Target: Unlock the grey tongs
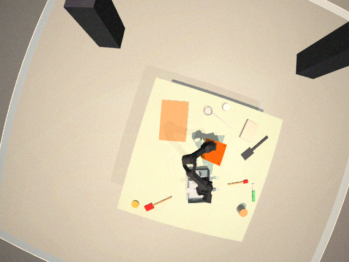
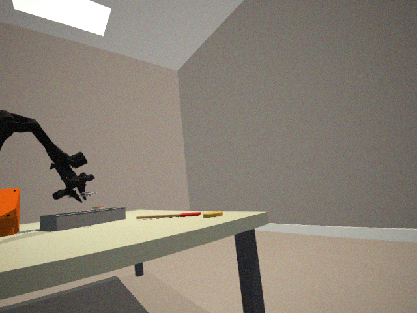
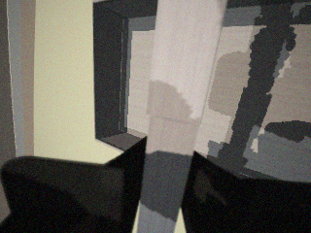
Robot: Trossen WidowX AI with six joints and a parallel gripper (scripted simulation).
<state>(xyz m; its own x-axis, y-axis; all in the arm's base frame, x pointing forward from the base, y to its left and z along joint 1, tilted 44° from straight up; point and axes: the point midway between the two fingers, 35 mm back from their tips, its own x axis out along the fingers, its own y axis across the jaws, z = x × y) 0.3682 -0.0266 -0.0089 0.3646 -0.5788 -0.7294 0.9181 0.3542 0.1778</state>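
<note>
The grey tongs (image 1: 216, 189) (image 2: 90, 193) (image 3: 185, 68) are off the roasting tin (image 1: 198, 201) (image 2: 90, 214) (image 3: 108, 73), held roughly level a little above it. Their arms look spread apart; the lock itself cannot be seen. My gripper (image 2: 82, 198) (image 3: 160, 143) is shut on the tongs, with one dark finger on each side in the wrist view. In the top view the arm hides the fingers and the middle of the tongs. The wooden board (image 1: 173, 120) lies flat at the upper left of the table, with nothing on it.
An orange block (image 1: 218, 155) (image 2: 8, 212) stands by the arm's base, between tin and ladle (image 1: 208, 111). A white cup (image 1: 226, 107), pale box (image 1: 249, 130) and dark spatula (image 1: 247, 153) lie beyond. A red-headed spatula (image 1: 149, 207) (image 2: 190, 214) and yellow disc (image 1: 135, 204) (image 2: 212, 214) lie lower left.
</note>
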